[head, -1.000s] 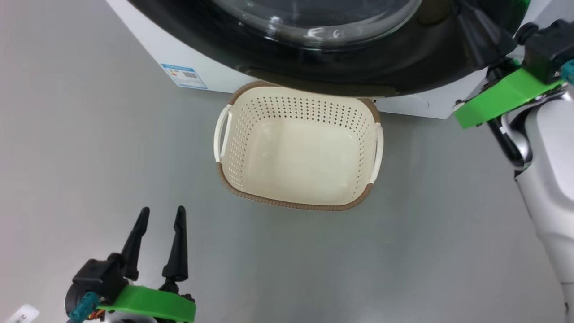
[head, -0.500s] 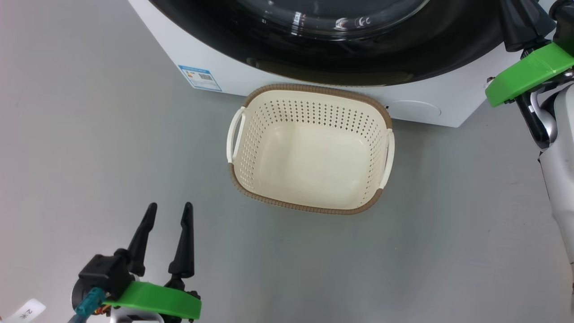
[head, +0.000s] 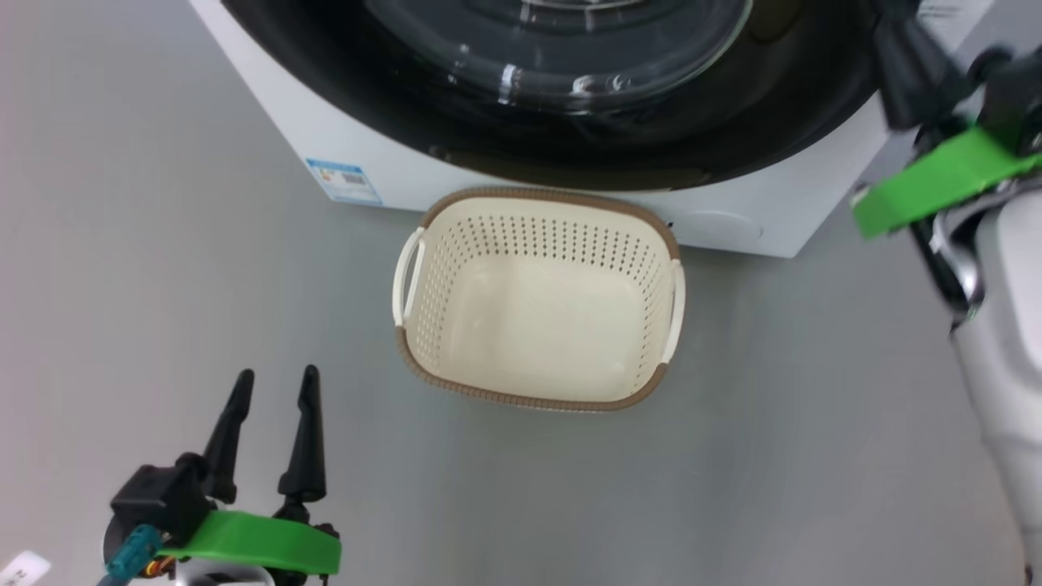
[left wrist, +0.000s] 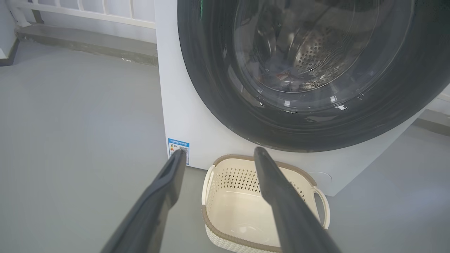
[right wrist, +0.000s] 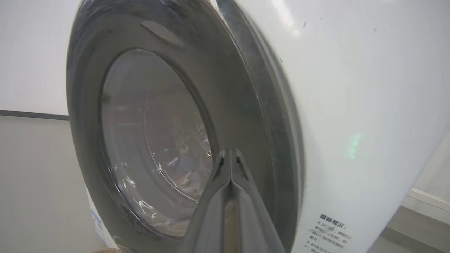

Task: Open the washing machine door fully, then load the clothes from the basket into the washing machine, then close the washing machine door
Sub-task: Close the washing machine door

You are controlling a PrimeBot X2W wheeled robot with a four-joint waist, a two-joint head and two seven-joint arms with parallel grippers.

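The washing machine [head: 326, 138] is a white box at the top of the head view. The washing machine door [head: 562, 122], black-rimmed with a glass bowl, lies against its front. Blurred clothes [left wrist: 286, 75] show through the glass inside the drum. The cream basket [head: 423, 325] stands on the floor just below the door and holds nothing. My left gripper [head: 273, 382] hangs open at the lower left, well short of the basket. My right gripper [right wrist: 230, 151] is shut on nothing, with its tips close to the door's [right wrist: 253, 116] right rim; contact cannot be told.
Grey floor [head: 163, 285] spreads around the basket and the machine. A blue label sticker [head: 343, 181] sits low on the machine's front left. A white railing and a low step [left wrist: 88, 38] run behind the machine on the left.
The whole head picture has shifted, so the camera has moved. The basket stays in front of the machine. The left gripper remains open and the right one shut.
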